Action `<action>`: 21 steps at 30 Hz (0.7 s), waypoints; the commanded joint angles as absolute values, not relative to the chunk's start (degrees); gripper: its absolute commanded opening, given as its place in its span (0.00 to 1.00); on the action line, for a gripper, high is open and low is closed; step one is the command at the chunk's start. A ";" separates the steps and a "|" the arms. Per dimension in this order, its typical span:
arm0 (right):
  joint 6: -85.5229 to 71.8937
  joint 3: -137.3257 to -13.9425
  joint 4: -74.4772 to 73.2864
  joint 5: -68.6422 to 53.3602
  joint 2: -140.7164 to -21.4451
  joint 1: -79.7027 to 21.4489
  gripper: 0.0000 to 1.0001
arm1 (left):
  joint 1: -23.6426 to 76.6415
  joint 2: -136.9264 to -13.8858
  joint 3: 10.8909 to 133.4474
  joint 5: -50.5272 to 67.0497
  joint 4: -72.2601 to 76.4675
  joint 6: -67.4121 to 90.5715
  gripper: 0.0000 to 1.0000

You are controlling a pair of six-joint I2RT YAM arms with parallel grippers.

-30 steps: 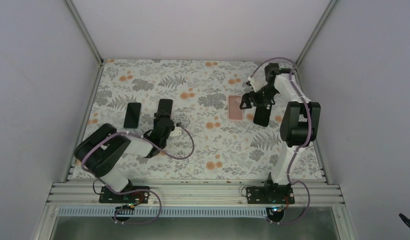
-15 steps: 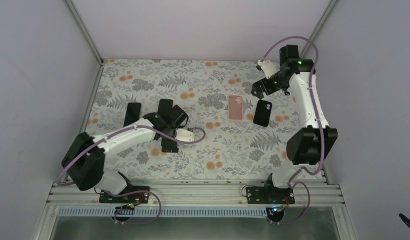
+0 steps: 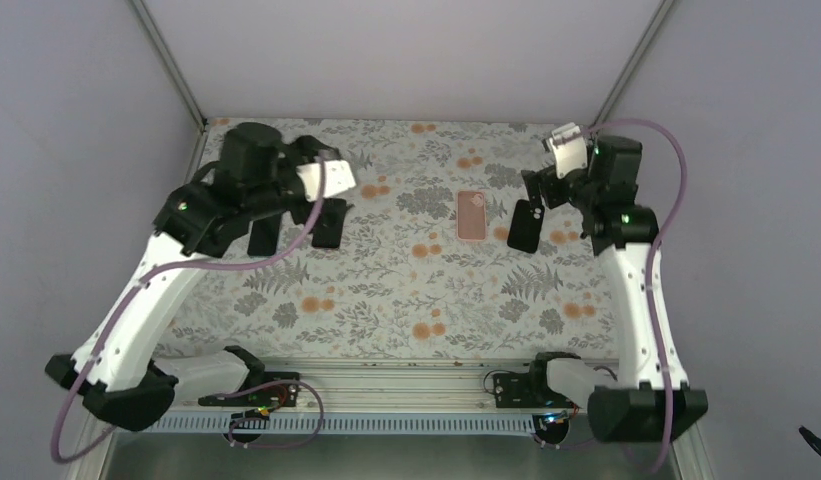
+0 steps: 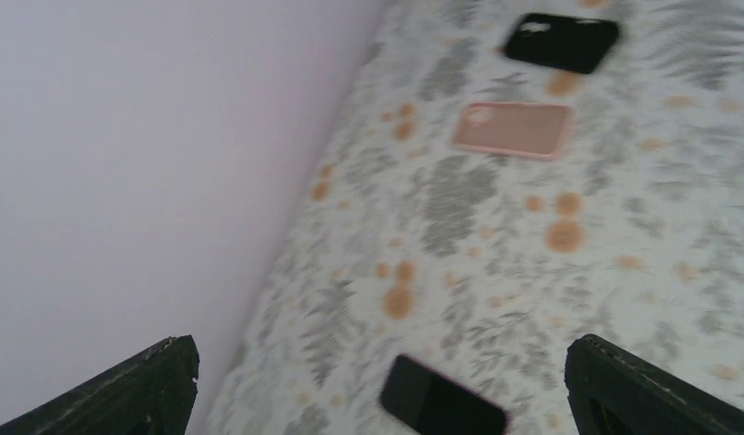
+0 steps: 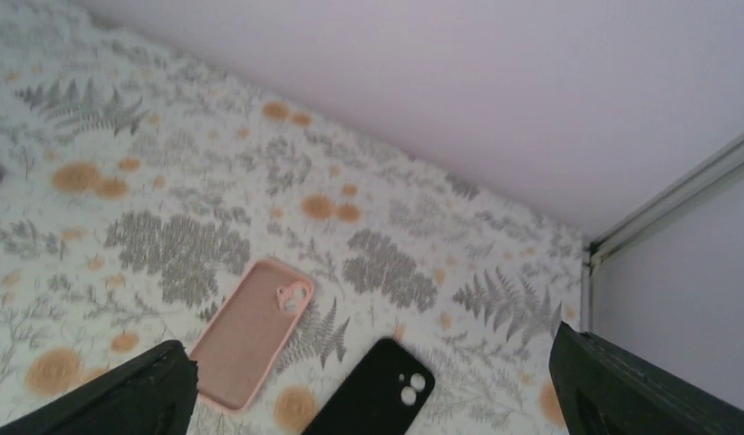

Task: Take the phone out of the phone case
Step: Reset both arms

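Note:
The salmon-pink phone case [image 3: 471,216] lies empty and face up at centre right; the cloth shows through its camera cutout [image 5: 294,295]. The wrist views also show the case [image 5: 250,333] [image 4: 513,129]. The glossy black phone [image 3: 329,222] lies bare on the cloth at the left, well apart from the case. My left gripper [image 3: 331,200] hangs high over that phone [image 4: 445,408], open and holding nothing, with both fingertips [image 4: 159,385] at the picture's lower corners. My right gripper [image 3: 539,195] hovers open and empty to the right of the case.
A black case with two camera holes [image 3: 524,226] [image 5: 372,394] lies just right of the pink one. A second black phone [image 3: 264,232] lies left of the first, partly under my left arm. Pale walls and metal corner posts [image 3: 169,60] enclose the floral cloth [image 3: 406,280].
Both arms rose and unfolded. The left gripper lifted off the phone and opened fully. The right gripper drew up and to the right, away from the pink case.

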State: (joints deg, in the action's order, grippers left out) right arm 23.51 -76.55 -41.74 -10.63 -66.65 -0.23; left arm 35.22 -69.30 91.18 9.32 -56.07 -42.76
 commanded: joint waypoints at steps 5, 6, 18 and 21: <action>15.35 -55.86 -14.93 -13.67 -47.26 0.17 1.00 | 14.43 -58.74 77.52 10.96 -32.18 -35.33 1.00; 14.89 -53.01 -13.46 -13.75 -45.41 0.18 1.00 | 11.92 -57.84 75.63 11.44 -29.86 -33.85 1.00; 10.72 -47.50 -8.80 -7.93 -40.82 0.36 1.00 | -3.55 -46.72 58.64 10.14 -15.49 -23.68 1.00; 11.21 -46.16 -7.64 -7.09 -40.91 0.31 1.00 | -5.95 -45.82 58.28 11.52 -15.08 -22.59 1.00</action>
State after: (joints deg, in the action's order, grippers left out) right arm 12.93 -46.92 -11.46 -9.13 -40.93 -0.21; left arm -3.29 -48.14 58.59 8.47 -20.12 -26.61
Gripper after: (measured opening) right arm 0.997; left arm 0.998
